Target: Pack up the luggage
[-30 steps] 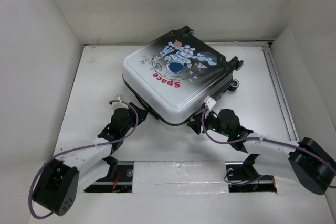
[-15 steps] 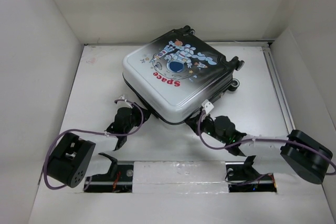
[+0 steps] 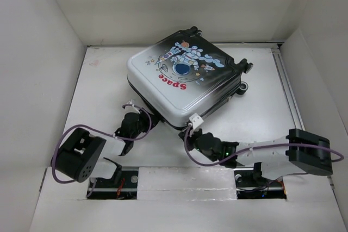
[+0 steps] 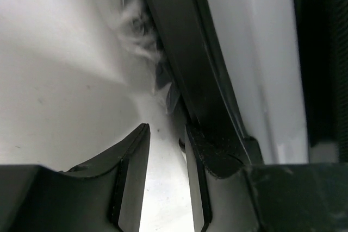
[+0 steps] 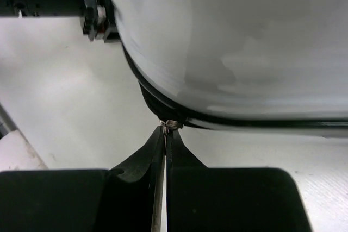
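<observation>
White table (image 3: 98, 91), plain white walls (image 3: 43, 36). Your left gripper (image 4: 166, 131) sits low at the near-left edge of the luggage (image 3: 185, 85), fingers slightly apart with only table between them, one finger against the black seam. Luggage lies flat mid-table, shut; contents hidden. Glossy hard shell, rounded corners, astronaut print up. Your right gripper (image 5: 165, 129) is closed, tips meeting a small metal tab (image 5: 172, 124) on the seam.

the small hard-shell suitcase (image 3: 185, 82) is white fading to black towards the wheeled end, with a colourful cartoon astronaut print and red "Space" lettering
</observation>
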